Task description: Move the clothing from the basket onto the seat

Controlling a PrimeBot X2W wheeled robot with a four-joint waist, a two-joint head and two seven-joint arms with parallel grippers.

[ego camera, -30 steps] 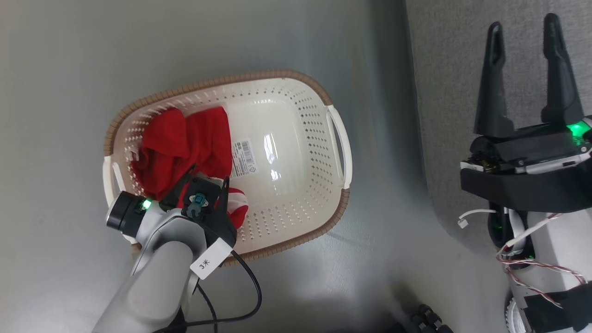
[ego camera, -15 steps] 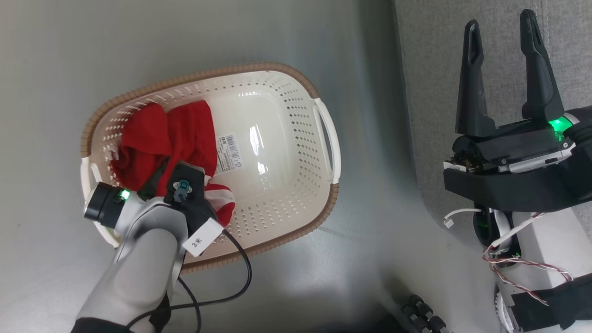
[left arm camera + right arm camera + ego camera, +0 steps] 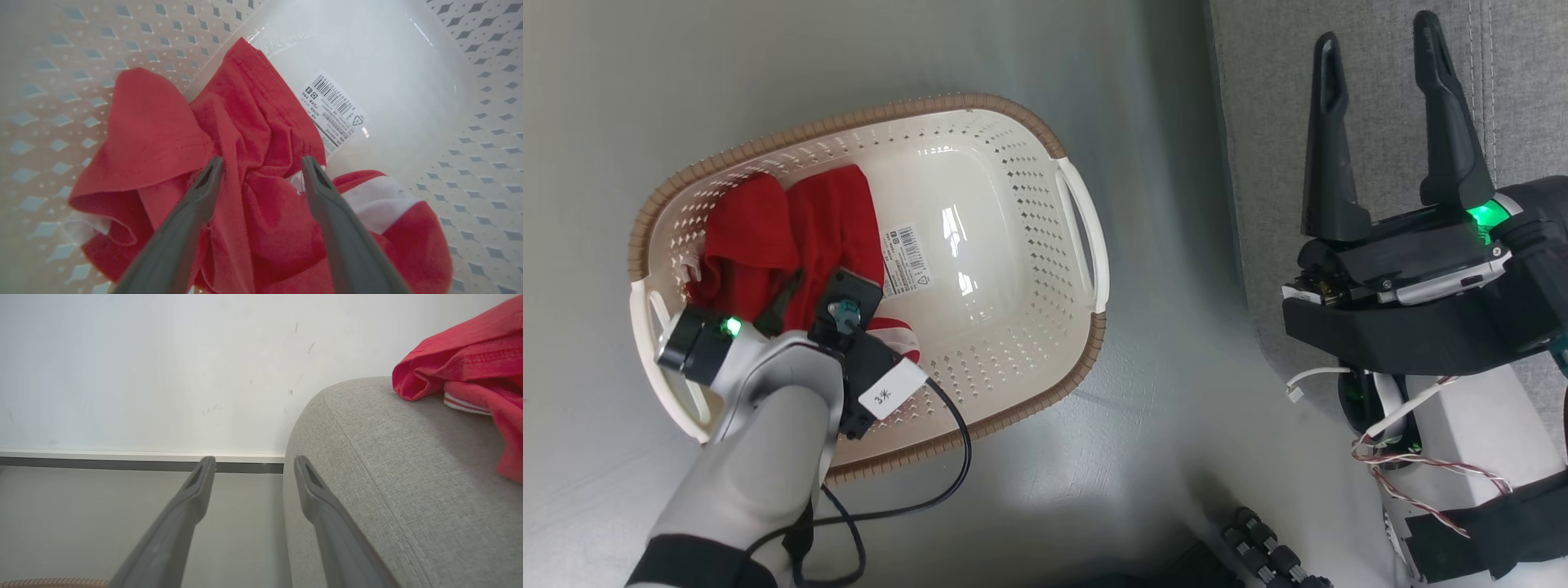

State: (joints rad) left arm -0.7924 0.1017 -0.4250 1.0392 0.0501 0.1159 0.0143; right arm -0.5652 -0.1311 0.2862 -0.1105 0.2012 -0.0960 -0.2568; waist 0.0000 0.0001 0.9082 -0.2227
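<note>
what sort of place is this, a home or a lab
Likely a living-room corner, possibly a staged one: a large grey woven-fabric sofa, a cream perforated plastic laundry basket holding red fabric garments on a smooth grey floor, and a plain white wall with a skirting board.

A pale grey forearm (image 3: 760, 457) bears a white tag (image 3: 892, 390), black cable (image 3: 968, 461) and green light (image 3: 734, 327). The right gripper's (image 3: 1376, 28) long dark fingers (image 3: 1327, 163) meet a black body (image 3: 1405, 335) trailing red-and-white wires (image 3: 1437, 467)
</note>
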